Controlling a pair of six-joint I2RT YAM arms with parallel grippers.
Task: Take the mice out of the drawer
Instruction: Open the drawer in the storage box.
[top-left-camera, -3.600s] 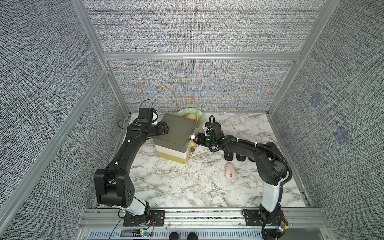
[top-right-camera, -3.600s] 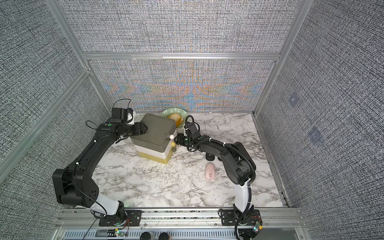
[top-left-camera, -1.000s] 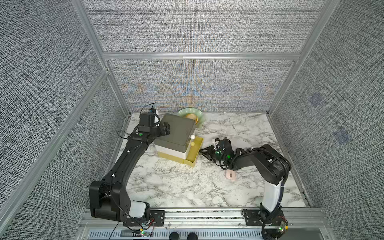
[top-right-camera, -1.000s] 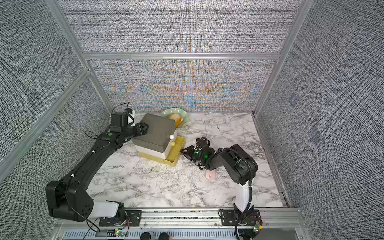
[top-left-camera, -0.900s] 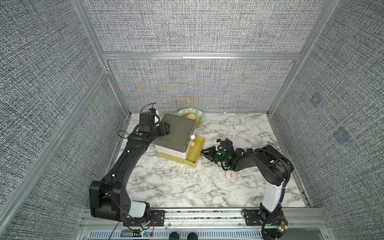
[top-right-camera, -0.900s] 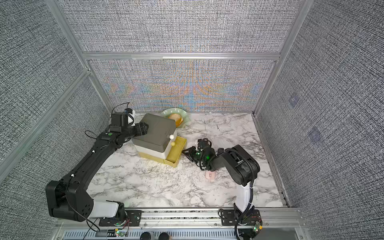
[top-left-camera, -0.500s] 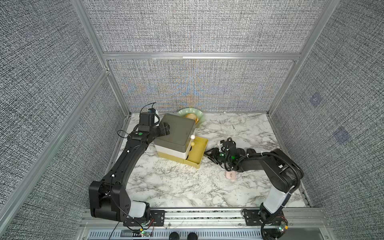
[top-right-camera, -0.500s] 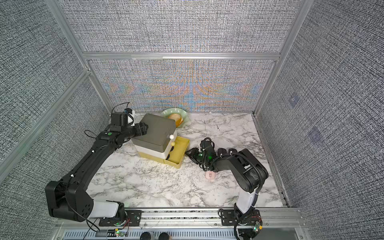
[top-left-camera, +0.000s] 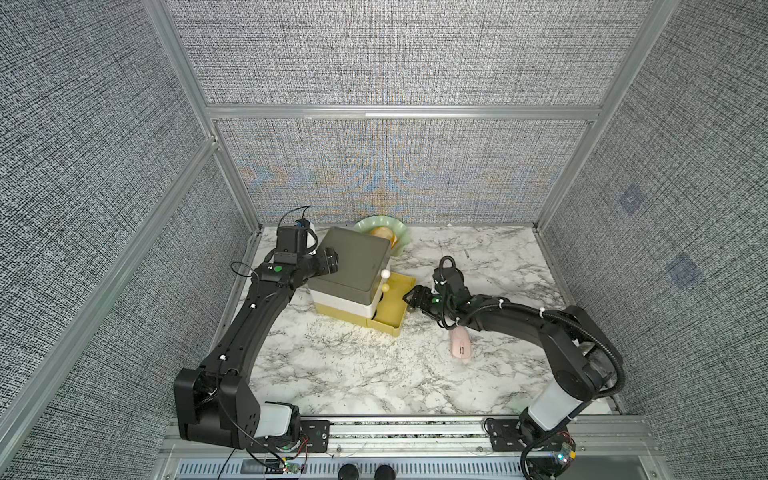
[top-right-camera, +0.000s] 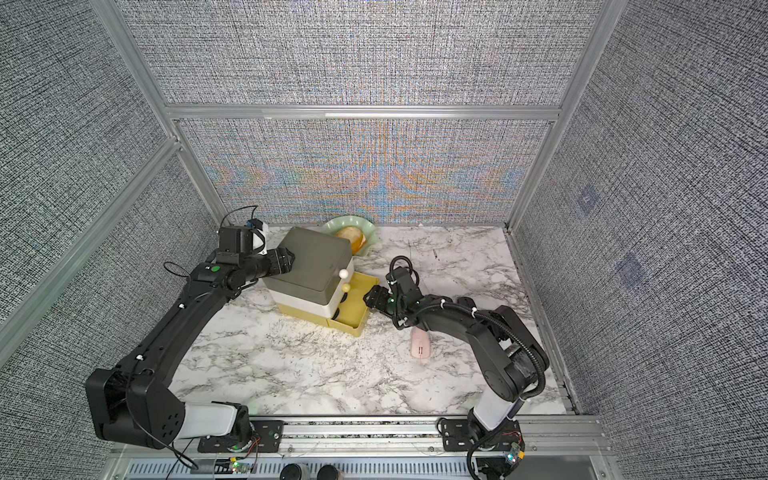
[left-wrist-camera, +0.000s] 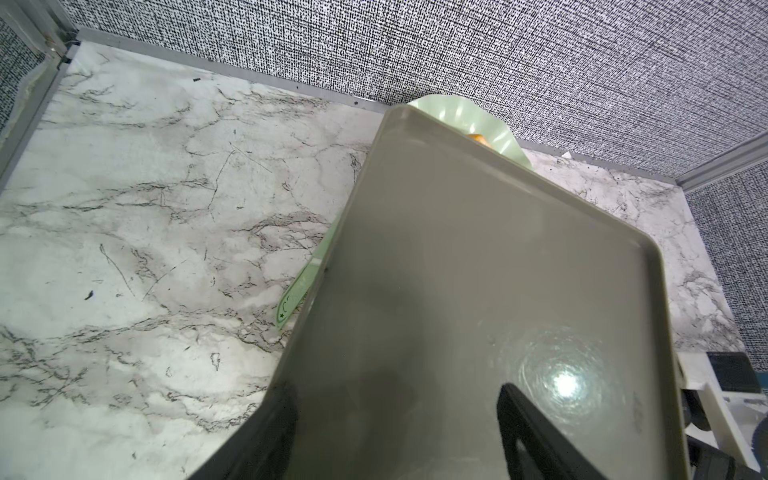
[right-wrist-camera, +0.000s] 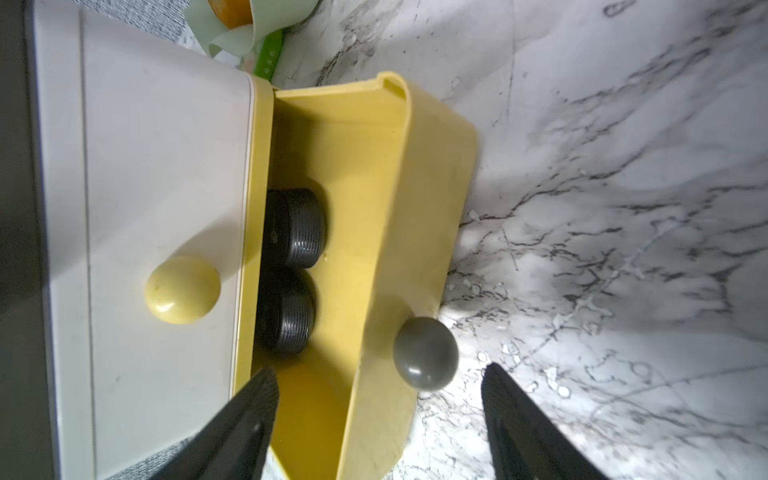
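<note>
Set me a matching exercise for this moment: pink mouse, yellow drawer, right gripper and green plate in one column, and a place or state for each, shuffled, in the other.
Things:
1. pink mouse
2. yellow drawer
3. right gripper
4. green plate

Places or states:
A. open, at the grey knob
B. behind the drawer unit, near the back wall
C. on the marble table, outside the drawer
D. pulled out, two black things inside

Pairs: 1-C, 2-D, 3-A, 4-B.

Yellow drawer (right-wrist-camera: 432, 174), pink mouse (top-left-camera: 460, 344), marbled table (top-left-camera: 374, 374)
</note>
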